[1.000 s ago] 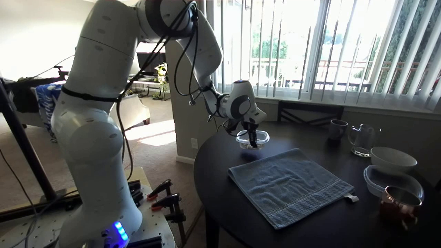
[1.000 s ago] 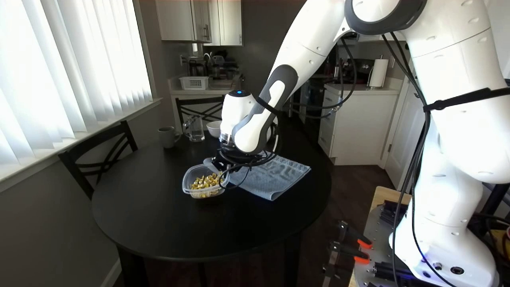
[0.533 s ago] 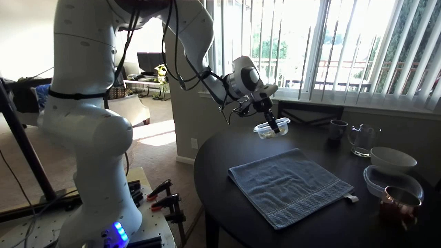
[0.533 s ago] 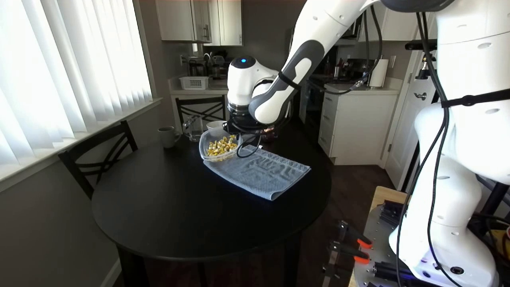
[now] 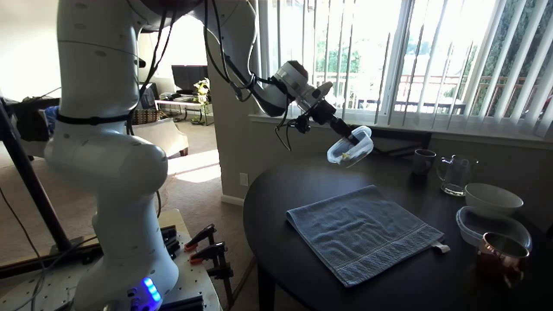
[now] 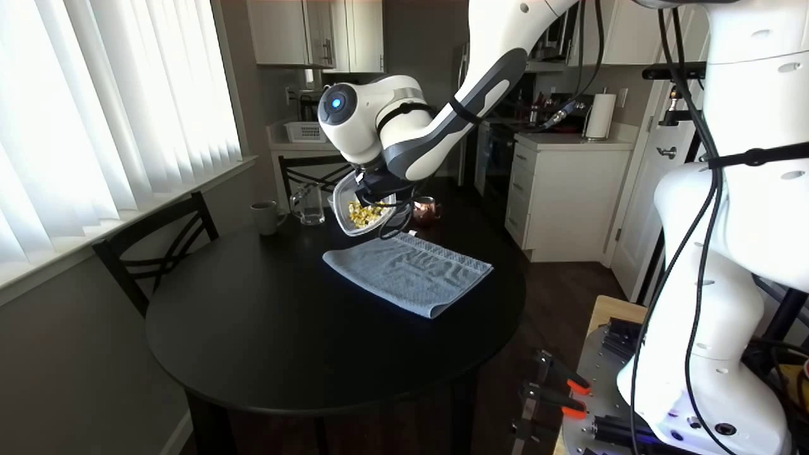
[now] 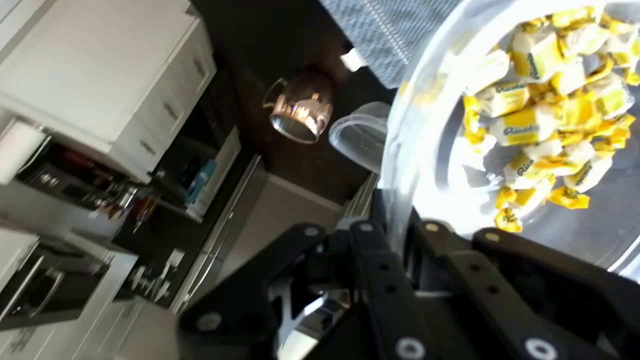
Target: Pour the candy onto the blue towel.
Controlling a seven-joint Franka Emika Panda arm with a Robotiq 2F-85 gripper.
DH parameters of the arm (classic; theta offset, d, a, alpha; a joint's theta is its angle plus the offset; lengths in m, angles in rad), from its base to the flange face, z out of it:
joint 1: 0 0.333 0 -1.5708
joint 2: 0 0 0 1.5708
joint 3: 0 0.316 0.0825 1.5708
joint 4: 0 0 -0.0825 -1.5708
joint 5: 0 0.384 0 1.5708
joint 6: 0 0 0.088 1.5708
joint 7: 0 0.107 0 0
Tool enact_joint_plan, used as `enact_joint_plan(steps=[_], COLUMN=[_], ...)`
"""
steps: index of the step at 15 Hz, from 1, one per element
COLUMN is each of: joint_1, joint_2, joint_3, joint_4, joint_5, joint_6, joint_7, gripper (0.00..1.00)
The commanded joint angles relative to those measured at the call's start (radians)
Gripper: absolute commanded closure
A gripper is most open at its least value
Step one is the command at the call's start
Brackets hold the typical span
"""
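Observation:
My gripper (image 5: 354, 140) is shut on the wall of a clear plastic container (image 5: 364, 147) and holds it high above the table, strongly tilted. In the wrist view the container's wall runs between the fingers (image 7: 406, 227). The candy, several yellow-and-white wrapped pieces, lies inside; it shows in an exterior view (image 6: 364, 215) and in the wrist view (image 7: 545, 120). The blue towel (image 5: 363, 235) lies flat on the table, lower than the container; it also shows in an exterior view (image 6: 411, 275). The container is near the towel's window-side edge; no candy shows on the towel.
On the dark round table (image 6: 265, 341) stand a grey mug (image 5: 422, 162), a glass mug (image 5: 458, 175), a white bowl (image 5: 492, 198), another clear container (image 5: 468, 233) and a copper mug (image 5: 501, 259). A chair (image 6: 158, 253) stands by the window.
My gripper has lifted the container from low over the table and carried it toward the towel's window-side edge. The container has gone from level to strongly tilted, the candy still inside.

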Motion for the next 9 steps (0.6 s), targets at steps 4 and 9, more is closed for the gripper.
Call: enact_joint_plan(steps=[4,9], joint_1=[-0.282,-0.391], joint_2=[0.129,0.288], joint_3=[0.299,0.341], joint_4=[0.101,0.153], joint_5=[-0.237,-0.359], joint_6=[-0.336,-0.532], joint_7=[0.018,0.002], gripper=[0.95,0.95])
